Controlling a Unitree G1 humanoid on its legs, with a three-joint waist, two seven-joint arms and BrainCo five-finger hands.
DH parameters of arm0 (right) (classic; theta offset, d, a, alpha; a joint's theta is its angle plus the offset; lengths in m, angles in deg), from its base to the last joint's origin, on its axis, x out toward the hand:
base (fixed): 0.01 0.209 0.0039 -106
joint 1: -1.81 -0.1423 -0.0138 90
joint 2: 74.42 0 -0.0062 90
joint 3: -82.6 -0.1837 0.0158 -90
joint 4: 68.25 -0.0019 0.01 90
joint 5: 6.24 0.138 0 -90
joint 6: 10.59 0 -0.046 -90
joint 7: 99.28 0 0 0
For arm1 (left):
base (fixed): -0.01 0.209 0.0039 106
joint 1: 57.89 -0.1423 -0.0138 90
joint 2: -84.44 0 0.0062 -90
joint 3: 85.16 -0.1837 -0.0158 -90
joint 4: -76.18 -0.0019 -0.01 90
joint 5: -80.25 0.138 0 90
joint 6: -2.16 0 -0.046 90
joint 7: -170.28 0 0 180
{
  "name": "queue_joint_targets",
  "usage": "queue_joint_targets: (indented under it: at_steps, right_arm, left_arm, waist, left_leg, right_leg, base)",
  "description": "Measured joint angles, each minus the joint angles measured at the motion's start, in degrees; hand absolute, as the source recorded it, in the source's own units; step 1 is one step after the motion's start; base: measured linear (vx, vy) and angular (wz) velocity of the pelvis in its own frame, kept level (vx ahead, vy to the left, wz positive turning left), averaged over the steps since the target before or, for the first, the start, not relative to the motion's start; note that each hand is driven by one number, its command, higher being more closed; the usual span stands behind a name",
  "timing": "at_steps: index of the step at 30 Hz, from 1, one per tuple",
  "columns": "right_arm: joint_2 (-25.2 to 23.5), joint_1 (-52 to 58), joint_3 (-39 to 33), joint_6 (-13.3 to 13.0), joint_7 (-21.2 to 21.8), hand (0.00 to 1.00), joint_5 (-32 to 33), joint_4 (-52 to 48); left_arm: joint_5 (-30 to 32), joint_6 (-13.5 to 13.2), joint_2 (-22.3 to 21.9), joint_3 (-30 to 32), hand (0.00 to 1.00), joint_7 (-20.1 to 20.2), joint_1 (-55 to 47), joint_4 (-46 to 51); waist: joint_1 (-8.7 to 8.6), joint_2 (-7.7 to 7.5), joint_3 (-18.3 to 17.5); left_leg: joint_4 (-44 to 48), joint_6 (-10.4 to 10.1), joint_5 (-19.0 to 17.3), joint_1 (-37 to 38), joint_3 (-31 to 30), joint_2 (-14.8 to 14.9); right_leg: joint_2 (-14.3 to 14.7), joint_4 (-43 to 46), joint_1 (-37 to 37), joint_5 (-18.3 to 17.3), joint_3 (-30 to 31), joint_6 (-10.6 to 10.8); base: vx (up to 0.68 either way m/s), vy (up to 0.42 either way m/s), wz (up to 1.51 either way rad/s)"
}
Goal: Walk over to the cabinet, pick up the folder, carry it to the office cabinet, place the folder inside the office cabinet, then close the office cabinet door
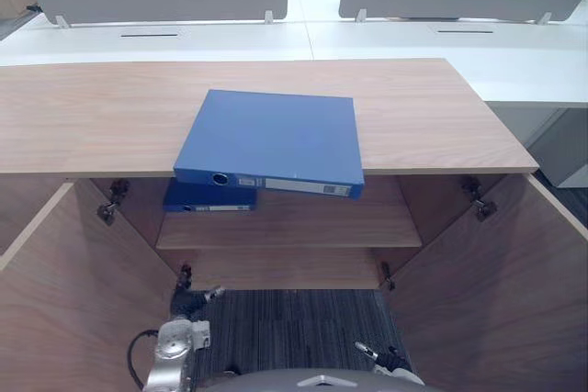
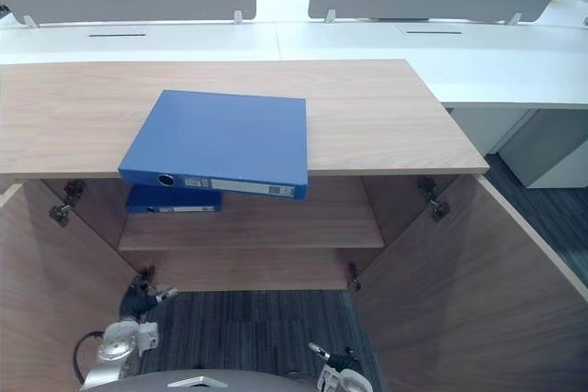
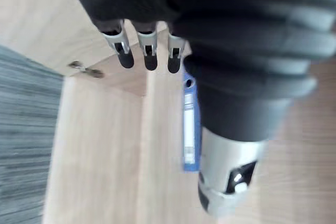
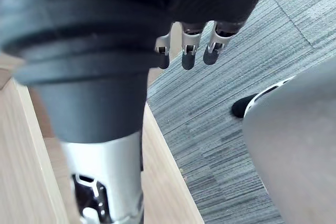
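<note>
Flat blue rectangular folder (image 1: 271,140): centre frame on light wooden cabinet surface (image 1: 83,112), spine crosswise, overhanging front edge | left hand (image 1: 189,304) lower left, likely nearer; right hand (image 1: 386,357) lower right | fingers (image 3: 150,61) of both relaxed, empty, below folder

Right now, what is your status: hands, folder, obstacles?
Left hand and right hand open, empty, hanging low. Flat blue folder lies on the wooden cabinet top, overhanging its front edge. Both doors open; second blue folder on the shelf inside.
</note>
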Motion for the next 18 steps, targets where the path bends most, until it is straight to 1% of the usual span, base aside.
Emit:
queue_joint_targets:
  at_steps: [1, 2, 4, 7, 10, 11, 14, 17, 18]
  right_arm:
    - [-0.10, 0.32, 0.14, -0.02, -0.01, 0.00, 0.00, -0.68]
    - [-0.14, 0.36, 0.19, -0.01, -0.04, 0.00, -0.01, -1.01]
    - [-0.28, 1.07, 0.39, -0.09, -0.05, 0.00, -0.01, -1.76]
    - [-0.17, 1.52, 1.65, -0.17, -0.52, 0.00, -0.01, -2.32]
    - [-0.20, 2.03, 2.41, -0.19, -0.51, 0.00, -0.01, -3.09]
    - [-0.23, 2.49, 2.46, -0.34, -0.50, 0.00, -0.01, -3.44]
    - [-0.28, 2.54, 2.44, -0.36, -0.50, 0.00, 0.00, -3.47]
    - [-0.37, 2.60, 2.46, -0.37, -0.50, 0.00, -0.01, -3.34]
    - [-0.35, 2.62, 2.49, -0.38, -0.51, 0.00, -0.01, -3.25]
  left_arm:
    - [0.83, -0.39, 0.14, 0.01, 0.00, -0.15, -1.34, 3.75]
    - [0.87, -0.65, 0.22, -0.01, 0.00, -0.29, -1.90, 5.22]
    - [0.97, -1.38, 0.29, 0.09, 0.00, -1.44, -3.87, 11.78]
    - [2.06, -2.68, 0.27, 0.24, 0.00, -2.91, -5.18, 18.75]
    - [2.14, -3.83, 0.08, 0.25, 0.00, -4.06, -6.05, 23.49]
    - [2.10, -4.31, -0.49, 0.31, 0.00, -4.45, -6.39, 25.74]
    - [2.10, -5.50, -2.11, 0.14, 0.00, -4.93, -6.67, 30.43]
    - [2.38, -6.02, -2.56, -0.07, 0.00, -5.10, -6.79, 34.83]
    - [3.65, -6.15, -2.35, -0.13, 0.00, -5.49, -6.73, 36.64]
  waist:
    - [0.17, 0.02, 0.04]
    - [0.20, 0.06, 0.00]
    - [0.43, 0.10, -0.05]
    - [0.80, 0.09, -0.07]
    - [0.92, 0.10, -0.07]
    - [0.94, 0.07, -0.41]
    - [1.11, 0.03, -0.53]
    - [1.30, -0.07, -0.60]
    - [1.42, -0.08, -0.62]
  left_leg:
    - [-0.02, -0.01, -0.01, 0.37, -0.14, -0.27]
    - [-0.04, -0.03, -0.04, 0.52, -0.24, -0.38]
    - [-0.05, -0.05, -0.10, 0.55, -0.39, -0.68]
    - [-0.05, 0.04, -0.04, 0.90, -0.62, -0.79]
    - [-0.05, 0.23, 0.06, 1.81, -0.75, -0.79]
    - [-0.04, 0.18, 0.01, 1.74, -0.84, -0.70]
    - [-0.02, 0.18, 0.01, 1.68, -1.27, -0.69]
    - [-0.01, 0.18, 0.01, 1.81, -1.61, -0.68]
    - [0.08, 0.17, 0.00, 1.98, -1.66, -0.69]
  right_leg:
    - [-0.22, -0.21, 0.51, -0.02, -0.07, -0.01]
    - [-0.34, -0.31, 0.74, -0.03, -0.13, 0.01]
    - [-0.66, -0.32, 0.83, -0.04, -0.21, 0.09]
    - [-0.81, -0.47, 1.40, -0.02, -0.46, 0.13]
    - [-0.82, -0.73, 2.57, -0.11, -0.67, 0.24]
    - [-0.86, -0.51, 2.60, 0.02, -0.70, 0.62]
    - [-0.92, -0.12, 2.67, 0.06, -1.08, 0.71]
    - [-0.93, -0.06, 3.15, 0.01, -1.36, 0.71]
    - [-0.93, -0.09, 3.51, 0.01, -1.36, 0.71]
  base:
    - [-0.06, 0.048, 0.05]
    - [-0.06, 0.054, 0.05]
    - [-0.03, 0.039, 0.04]
    - [-0.01, 0.026, 0.04]
    - [0.01, 0.005, 0.01]
    - [0.02, 0.002, 0.06]
    - [0.02, 0.004, 0.06]
    - [0.01, 0.003, 0.06]
    - [0.00, 0.000, 0.00]
